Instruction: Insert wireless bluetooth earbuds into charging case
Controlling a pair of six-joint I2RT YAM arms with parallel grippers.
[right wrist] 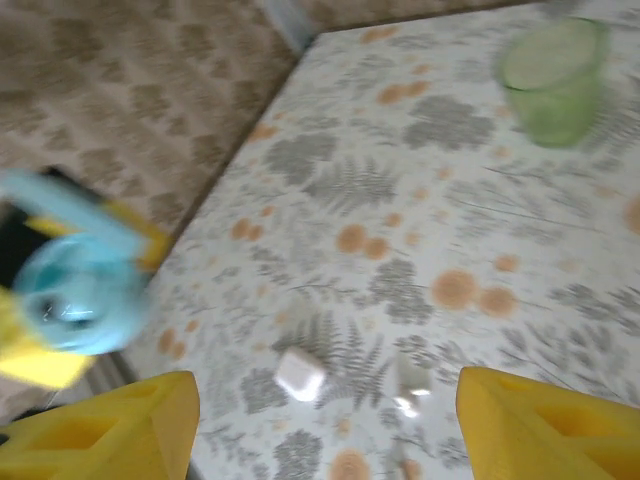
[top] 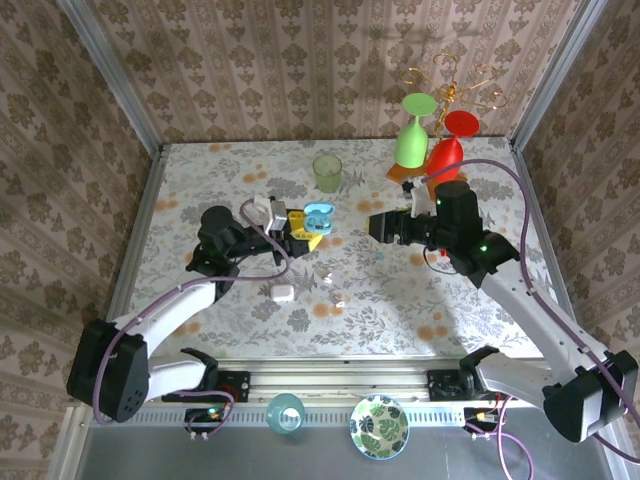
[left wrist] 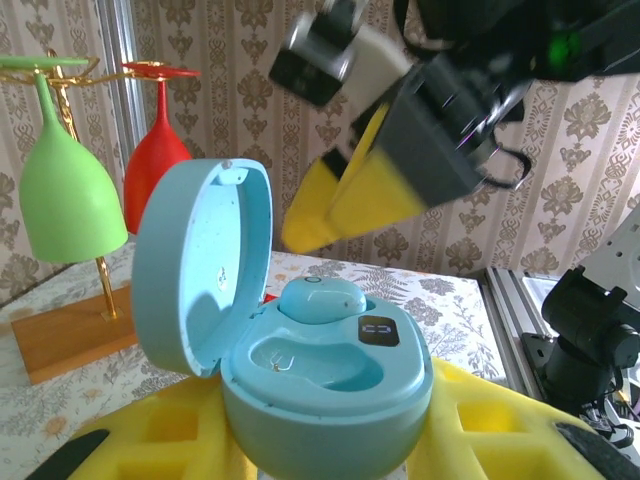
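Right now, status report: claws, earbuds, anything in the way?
Left claw shut on open blue charging case. Right claw open, empty. One blue earbud seated, other slot empty. White case on table, out of the way.

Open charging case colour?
Pale blue charging case; clearest in the left wrist view.

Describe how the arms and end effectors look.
The left arm and right arm have white links, black joints and looping purple cables. The left end effector and right end effector carry blocky yellow fingers; a green light glows on the right wrist.
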